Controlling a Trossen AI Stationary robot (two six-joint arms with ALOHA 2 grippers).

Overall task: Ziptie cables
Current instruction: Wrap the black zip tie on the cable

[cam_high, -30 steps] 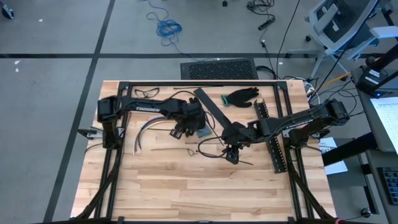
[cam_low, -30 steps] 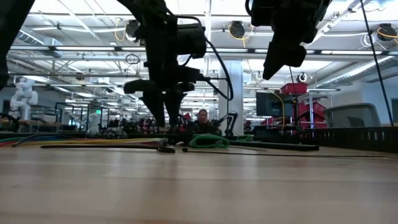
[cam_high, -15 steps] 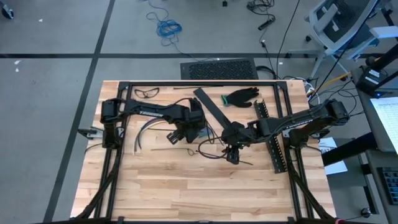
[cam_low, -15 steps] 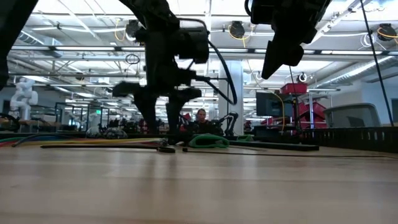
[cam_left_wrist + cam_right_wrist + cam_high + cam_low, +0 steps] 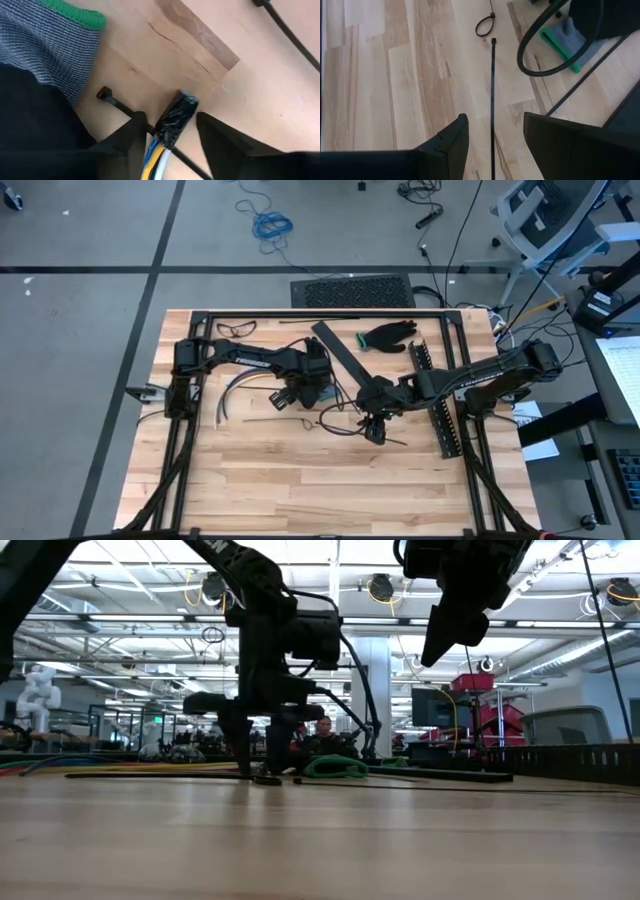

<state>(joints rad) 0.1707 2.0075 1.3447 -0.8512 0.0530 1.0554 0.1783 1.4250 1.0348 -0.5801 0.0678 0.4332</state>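
Your left end effector [image 5: 167, 137] sat low on the bench [image 5: 300, 480], fingers straddling the taped end of the cables [image 5: 172, 122] without visibly pinching them, probably to lift that end. At centre, your right end effector [image 5: 492, 137] hovered, fingers parted above a straight zip tie [image 5: 493, 90], apparently held ready for wrapping.

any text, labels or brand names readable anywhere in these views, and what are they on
None can be read.
Pale lettering runs along the left arm and the right arm in the high view: too small to read.
The cables, zip ties and glove show no print.
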